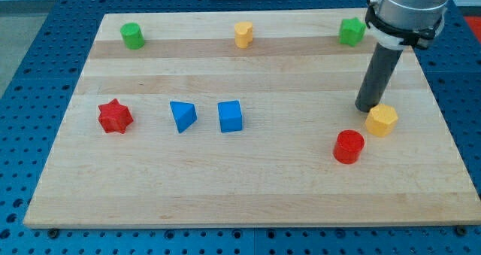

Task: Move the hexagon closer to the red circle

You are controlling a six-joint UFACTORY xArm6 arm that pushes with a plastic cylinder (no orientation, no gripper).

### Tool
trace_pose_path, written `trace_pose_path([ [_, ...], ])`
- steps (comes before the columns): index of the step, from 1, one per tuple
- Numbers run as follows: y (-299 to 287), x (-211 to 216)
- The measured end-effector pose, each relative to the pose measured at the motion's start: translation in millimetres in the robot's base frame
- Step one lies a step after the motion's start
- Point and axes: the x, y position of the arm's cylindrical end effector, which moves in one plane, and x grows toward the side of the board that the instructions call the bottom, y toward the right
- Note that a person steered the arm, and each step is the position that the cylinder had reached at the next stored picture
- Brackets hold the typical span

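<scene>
The yellow hexagon (382, 119) lies at the view's right, just up and right of the red circle (349, 147), with a small gap between them. My tip (367, 107) rests on the board at the hexagon's upper left edge, touching or nearly touching it. The rod rises from there toward the view's top right.
A wooden board (248, 195) carries a green circle (133, 35) at top left, a yellow block (243, 34) at top middle, a green star (351, 31) at top right, a red star (115, 116) at left, a blue triangle (183, 116) and a blue cube (231, 116) in the middle.
</scene>
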Motion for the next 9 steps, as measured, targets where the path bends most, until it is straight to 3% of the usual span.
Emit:
trace_pose_path([
  [1,54,9],
  [6,32,58],
  [7,38,18],
  [9,10,16],
])
